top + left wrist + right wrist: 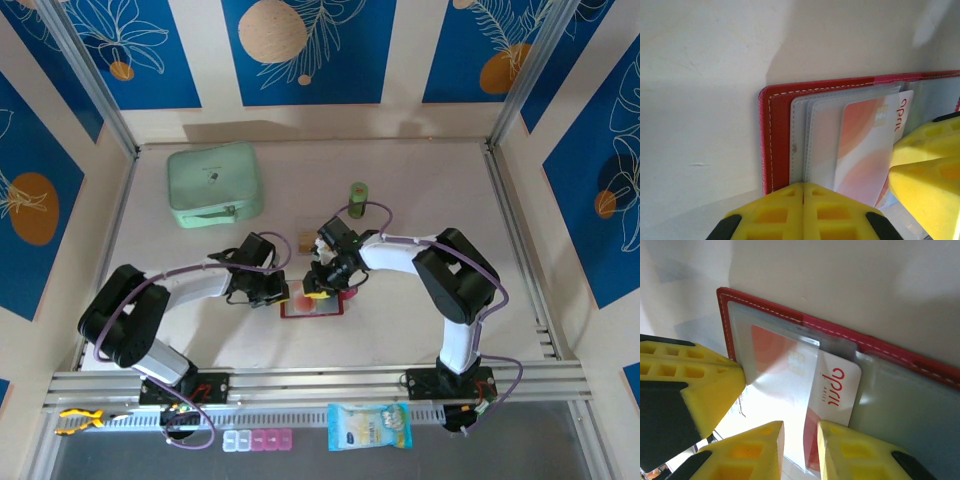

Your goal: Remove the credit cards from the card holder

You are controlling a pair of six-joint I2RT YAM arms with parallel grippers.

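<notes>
Top view, left to right: a mint-green zip case (215,185) lies at upper left, well apart from the arms. At frame centre the left gripper (277,294) and right gripper (322,284) meet over the card holder (314,309), which lies open on the table (420,190). A green cylinder (357,195) stands above the right gripper.

Left wrist view: the left gripper's fingers are pressed together at the bottom edge, over the holder's near border. The red holder sits right of centre with its clear sleeves (802,140) facing up. A credit card (865,145) projects partly from a sleeve.

Right wrist view: the right gripper's fingers (765,450) stand slightly apart at the bottom edge. The card's lower edge shows in the gap between them. Whether they touch it cannot be told.
</notes>
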